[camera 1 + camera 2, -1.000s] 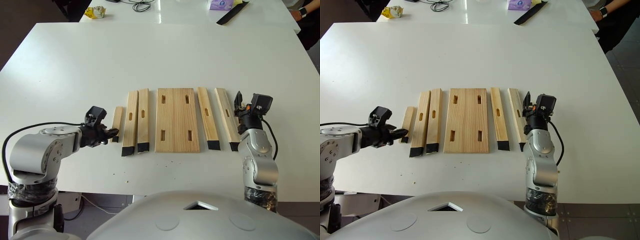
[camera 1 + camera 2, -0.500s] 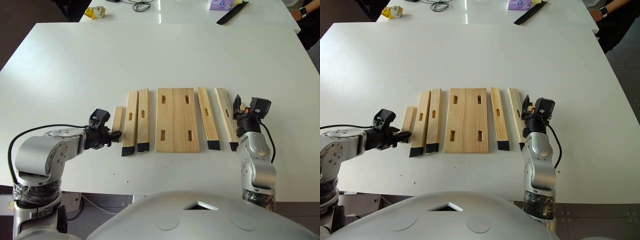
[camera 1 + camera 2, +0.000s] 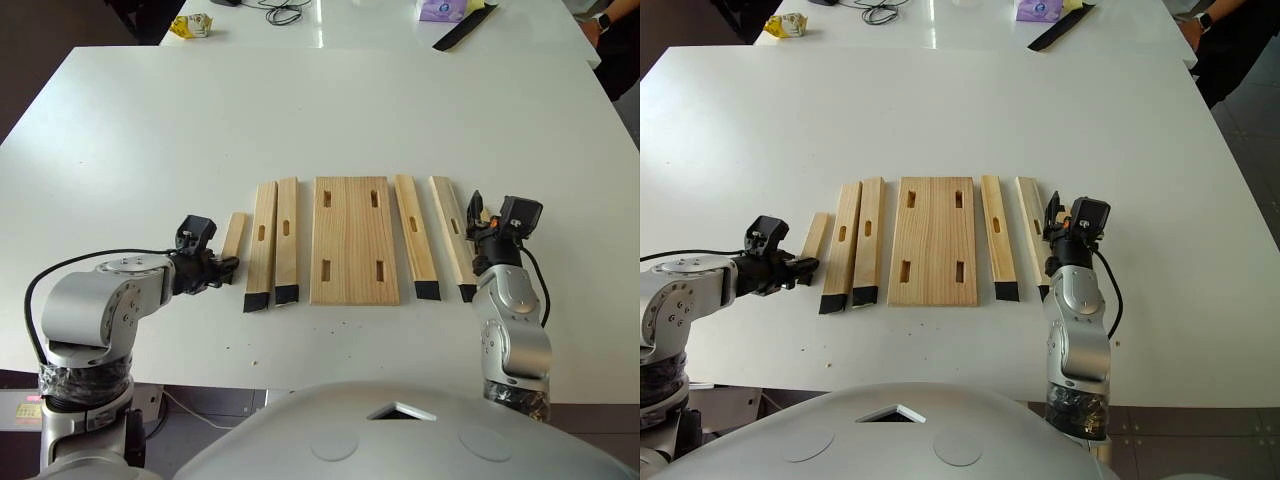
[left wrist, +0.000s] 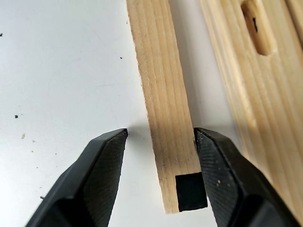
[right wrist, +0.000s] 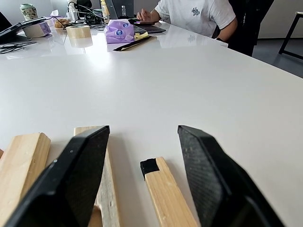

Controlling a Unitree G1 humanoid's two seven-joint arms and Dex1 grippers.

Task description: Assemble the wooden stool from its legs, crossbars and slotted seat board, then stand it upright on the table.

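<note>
Assembly not begun, we judge: seat board (image 3: 353,240) flat mid-table, legs (image 3: 262,238) flanking it. Left gripper (image 3: 228,265) spread astride short crossbar (image 3: 234,232) at board's 9 o'clock. Right gripper (image 3: 479,207) agape at 3 o'clock, holding nothing.

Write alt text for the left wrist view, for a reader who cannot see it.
The left gripper, fingers open, straddles the black-marked end of a short crossbar lying on the white table. A slotted leg lies alongside.

Seat board (image 3: 349,239) lies between left legs (image 3: 262,255) and right legs (image 3: 412,245); crossbar (image 3: 234,235) leftmost.
</note>
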